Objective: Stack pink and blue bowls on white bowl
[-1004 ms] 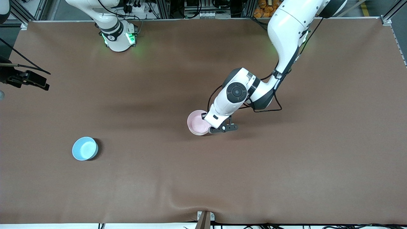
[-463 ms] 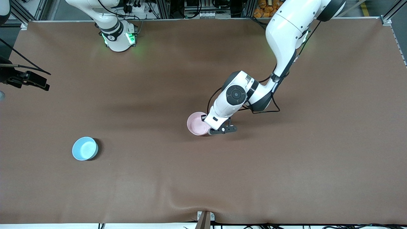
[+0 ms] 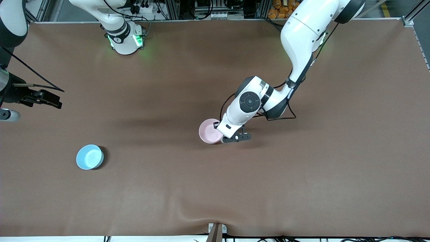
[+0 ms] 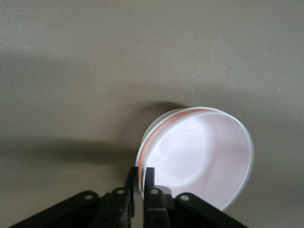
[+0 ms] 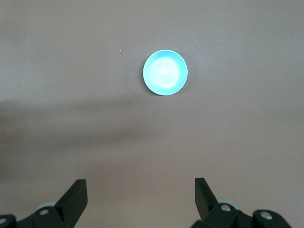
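Observation:
The pink bowl sits near the middle of the table, nested a little askew in the white bowl, whose rim shows just outside it. My left gripper is down at that stack, its two fingers close on either side of the pink bowl's rim. The blue bowl stands alone toward the right arm's end, nearer the front camera. My right gripper hangs open and empty, high over the table edge, with the blue bowl ahead of it.
Brown mat covers the whole table, with a small ridge at its front edge. A clamp sits at the middle of that edge. The right arm's base stands at the back.
The pink bowl has come down a little and settled into the white bowl. The right arm has swung farther in over its end of the table, toward the blue bowl.

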Motion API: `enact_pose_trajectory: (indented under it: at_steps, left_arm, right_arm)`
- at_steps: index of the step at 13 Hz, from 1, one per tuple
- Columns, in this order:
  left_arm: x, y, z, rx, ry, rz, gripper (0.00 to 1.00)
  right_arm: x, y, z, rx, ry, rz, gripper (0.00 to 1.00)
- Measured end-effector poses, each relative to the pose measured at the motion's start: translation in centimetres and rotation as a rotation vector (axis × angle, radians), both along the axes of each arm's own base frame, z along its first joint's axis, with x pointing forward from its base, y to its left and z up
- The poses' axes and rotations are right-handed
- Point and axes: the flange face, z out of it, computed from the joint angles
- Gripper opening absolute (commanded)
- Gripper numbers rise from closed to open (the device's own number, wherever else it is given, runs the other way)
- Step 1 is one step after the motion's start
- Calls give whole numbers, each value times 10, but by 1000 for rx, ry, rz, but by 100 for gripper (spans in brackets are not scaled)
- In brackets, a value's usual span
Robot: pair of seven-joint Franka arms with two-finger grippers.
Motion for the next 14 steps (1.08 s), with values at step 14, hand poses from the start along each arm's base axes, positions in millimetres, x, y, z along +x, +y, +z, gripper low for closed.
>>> enact_pose_trajectory:
  at_steps: [14]
  left_arm:
    - [64,112,130,93,-67,-31,100]
  right_arm:
    - [30,25,-75,0,119,43,100]
